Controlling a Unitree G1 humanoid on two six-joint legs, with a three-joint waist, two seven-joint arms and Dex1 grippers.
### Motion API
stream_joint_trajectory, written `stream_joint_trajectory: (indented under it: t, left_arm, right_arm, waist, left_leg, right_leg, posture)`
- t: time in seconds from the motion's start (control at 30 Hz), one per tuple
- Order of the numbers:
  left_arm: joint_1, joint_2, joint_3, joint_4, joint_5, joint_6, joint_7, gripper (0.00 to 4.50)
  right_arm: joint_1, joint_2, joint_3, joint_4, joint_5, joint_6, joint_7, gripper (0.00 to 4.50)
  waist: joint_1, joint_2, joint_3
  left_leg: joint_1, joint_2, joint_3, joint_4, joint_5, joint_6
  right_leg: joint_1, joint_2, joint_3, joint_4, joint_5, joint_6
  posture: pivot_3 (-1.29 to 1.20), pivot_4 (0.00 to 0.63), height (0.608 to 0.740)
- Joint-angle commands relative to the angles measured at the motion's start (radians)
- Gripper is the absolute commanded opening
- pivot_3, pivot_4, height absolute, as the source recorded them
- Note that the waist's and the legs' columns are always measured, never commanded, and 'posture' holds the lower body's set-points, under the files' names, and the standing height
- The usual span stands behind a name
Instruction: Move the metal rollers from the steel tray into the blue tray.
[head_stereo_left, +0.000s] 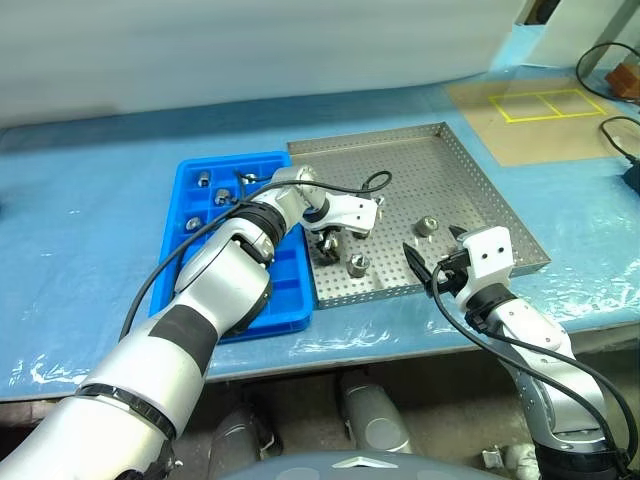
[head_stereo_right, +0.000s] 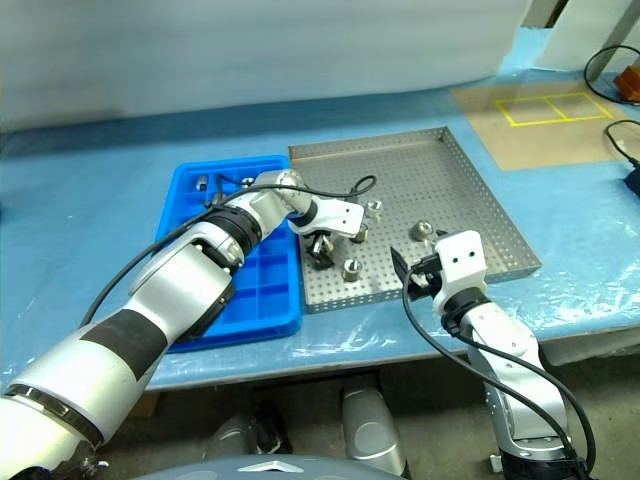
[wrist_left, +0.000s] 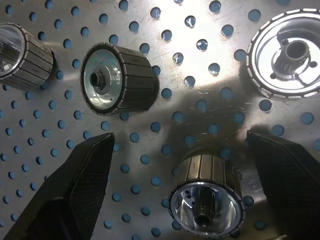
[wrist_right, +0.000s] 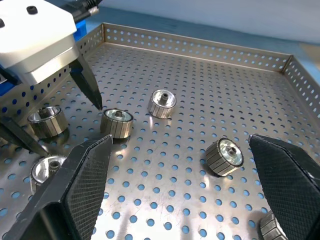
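The steel tray (head_stereo_left: 470, 180) holds several metal rollers, among them one (head_stereo_left: 357, 265) near its front rim and one (head_stereo_left: 426, 226) further right. My left gripper (head_stereo_left: 328, 238) reaches over the blue tray (head_stereo_left: 285, 300) into the steel tray's left part. It is open and points down, and a roller (wrist_left: 205, 195) stands between its fingers (wrist_left: 85, 175) without being gripped. A few more rollers (head_stereo_left: 203, 179) lie in the blue tray's far compartments. My right gripper (head_stereo_left: 435, 262) hovers open and level over the steel tray's front right rim, holding nothing.
Both trays sit side by side on a table with a blue plastic cover (head_stereo_left: 90, 200). At the far right are a brown board (head_stereo_left: 545, 115) with yellow tape squares and some black cables (head_stereo_left: 615, 135). The left arm's cable (head_stereo_left: 350, 187) loops over the steel tray.
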Motion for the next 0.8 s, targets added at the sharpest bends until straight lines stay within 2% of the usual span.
stream_joint_trajectory:
  t: [0.03,0.1,0.27,0.33,0.6,0.8]
  left_arm:
    - [0.005,0.021,-0.012,0.017,0.029,0.042,-0.010,4.48]
    - [-0.001,0.023,0.007,0.007,0.009,0.026,-0.037,4.48]
    - [-0.020,0.037,0.083,-0.032,-0.083,-0.034,-0.229,4.48]
    - [-0.022,0.054,0.092,-0.043,-0.094,-0.055,-0.278,4.48]
    - [-0.012,0.089,0.041,-0.025,-0.013,-0.042,-0.183,4.48]
    - [-0.002,0.095,-0.002,-0.010,0.041,-0.017,-0.134,4.48]
  right_arm:
    - [-0.023,0.005,0.005,0.007,-0.014,-0.034,0.000,4.50]
    - [-0.030,0.008,0.010,0.017,-0.020,-0.040,0.001,4.50]
    - [-0.036,0.011,0.019,0.034,-0.030,-0.054,0.004,4.50]
    - [-0.039,0.009,0.022,0.039,-0.035,-0.058,0.006,4.50]
    - [-0.045,0.016,0.034,0.071,-0.060,-0.082,0.006,4.50]
    - [-0.026,0.020,0.044,0.068,-0.086,-0.090,-0.002,4.50]
  waist:
    - [-0.015,0.000,0.000]
    - [-0.021,0.000,0.000]
    - [-0.022,0.000,0.000]
    - [-0.021,0.000,0.000]
    - [-0.018,0.001,0.000]
    - [-0.025,0.000,0.000]
  left_leg:
    - [0.000,-0.001,0.000,0.000,0.000,0.001]
    - [0.000,-0.002,0.000,0.000,-0.001,0.001]
    - [-0.005,-0.002,-0.001,-0.001,-0.001,0.002]
    - [-0.007,-0.002,-0.001,-0.002,-0.002,0.003]
    - [-0.020,0.001,-0.001,-0.001,-0.001,0.009]
    - [-0.016,0.001,0.000,0.001,-0.001,0.008]
  right_leg:
    - [0.000,0.000,0.000,0.000,0.000,0.000]
    - [0.000,-0.001,0.000,0.000,0.000,0.000]
    - [-0.004,-0.002,-0.002,0.000,0.001,0.001]
    - [-0.006,-0.004,-0.003,0.000,0.010,0.003]
    - [-0.019,-0.004,-0.009,0.005,0.010,0.005]
    - [-0.017,-0.005,-0.009,0.008,0.010,0.005]
  posture:
    - [-0.70,0.150,0.740]
    - [-0.69,0.150,0.740]
    - [-0.68,0.150,0.740]
    - [-0.68,0.150,0.740]
    - [-0.68,0.150,0.740]
    - [-0.69,0.150,0.740]
